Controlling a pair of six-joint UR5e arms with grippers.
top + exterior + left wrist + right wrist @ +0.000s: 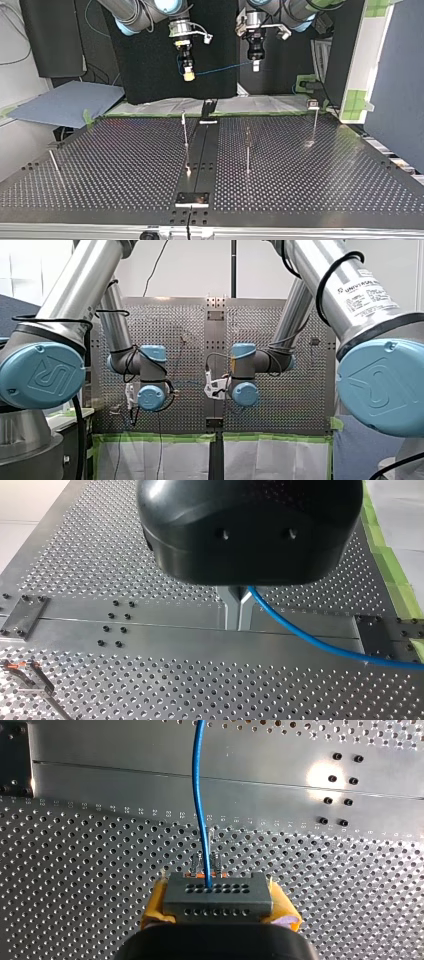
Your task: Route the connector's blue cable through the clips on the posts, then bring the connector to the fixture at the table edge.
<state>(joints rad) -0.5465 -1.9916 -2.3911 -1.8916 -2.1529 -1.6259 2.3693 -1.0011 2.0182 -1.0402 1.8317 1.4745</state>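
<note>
Top view: wide perforated table [115,165] across the whole lower half, with a dark strip [202,150] down its middle. Higher in the view, my right arm [135,15] at the view's left and my left arm [295,7] at the view's right, both pointing down. On the table, four thin posts [185,131], upright and well apart from each other. Under the arms, my right gripper [188,75] and my left gripper [255,64], side by side at about the same height, raised and well apart from the posts.

Right wrist view: jaws closed on the connector [217,895], a small grey block with rows of holes, pinched between yellow pads [155,906]. Carries the block in the air over the perforated surface. From its middle, the blue cable [199,795], running straight ahead.

Left wrist view: metal fingers [231,612] pressed together, pinching the cable where it comes out beside them. In the top view, hangs in a shallow curve between the two grippers.
</note>
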